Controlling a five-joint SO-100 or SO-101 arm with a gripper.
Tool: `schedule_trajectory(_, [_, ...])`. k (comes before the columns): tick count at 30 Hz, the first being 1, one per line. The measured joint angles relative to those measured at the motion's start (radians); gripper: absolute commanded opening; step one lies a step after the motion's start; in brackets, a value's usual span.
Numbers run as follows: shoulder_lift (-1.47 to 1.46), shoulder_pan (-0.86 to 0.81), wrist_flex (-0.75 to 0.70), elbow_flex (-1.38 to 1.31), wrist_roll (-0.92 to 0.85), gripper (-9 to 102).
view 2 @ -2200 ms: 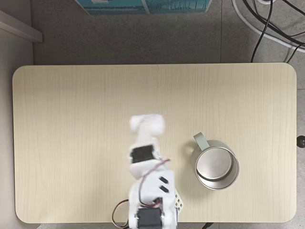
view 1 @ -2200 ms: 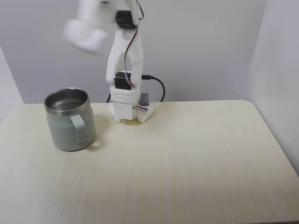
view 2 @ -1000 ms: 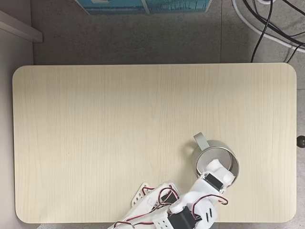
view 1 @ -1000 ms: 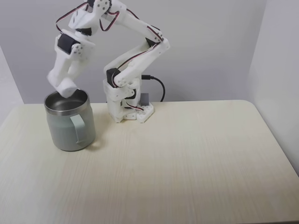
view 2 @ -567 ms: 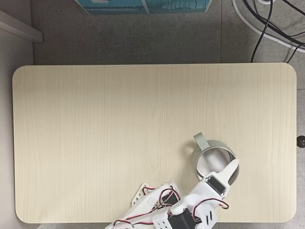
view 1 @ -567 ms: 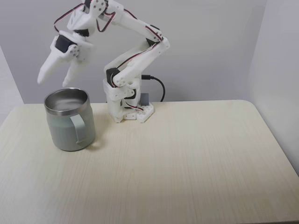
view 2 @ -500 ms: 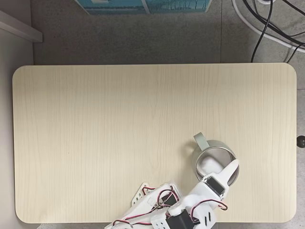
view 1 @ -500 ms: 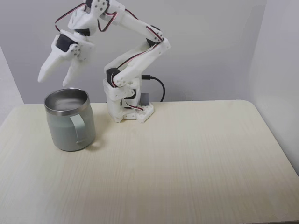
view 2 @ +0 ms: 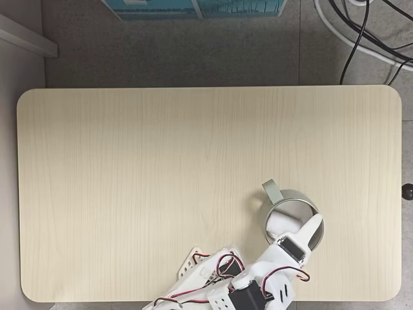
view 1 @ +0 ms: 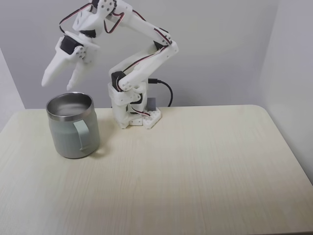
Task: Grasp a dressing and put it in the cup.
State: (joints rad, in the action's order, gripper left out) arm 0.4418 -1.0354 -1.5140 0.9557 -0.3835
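The white two-finger gripper (view 1: 58,84) hangs in the air above the mug, its fingers spread apart and pointing down, with nothing held between them. In the fixed view from the front it sits just above the mug's steel rim, toward the rim's left side as that view shows it. In the fixed view from above, the gripper (view 2: 305,234) overlaps the near part of the mug's opening, and one white finger (view 2: 312,227) crosses the rim.

The sage-green mug (view 1: 73,126) stands upright near the back left corner of the tabletop in the front view, its handle turned toward the camera. From above, the mug (view 2: 291,220) lies close to the bottom edge of the tabletop, toward the right end, with its handle (view 2: 271,191) pointing to the upper left.

The top-down view alone looks into the mug, where the white dressing roll (view 2: 282,223) lies inside against the steel wall. The front view shows only the mug's inner wall near the rim.

The arm's white base (view 1: 136,116) stands at the back edge of the pale wood tabletop (view 1: 195,166), just right of the mug, with a black cable (view 1: 166,90) looping behind it.
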Motion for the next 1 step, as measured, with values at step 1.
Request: schedule_trajectory(1, [0.002,0.005,0.0,0.0,-0.002,28])
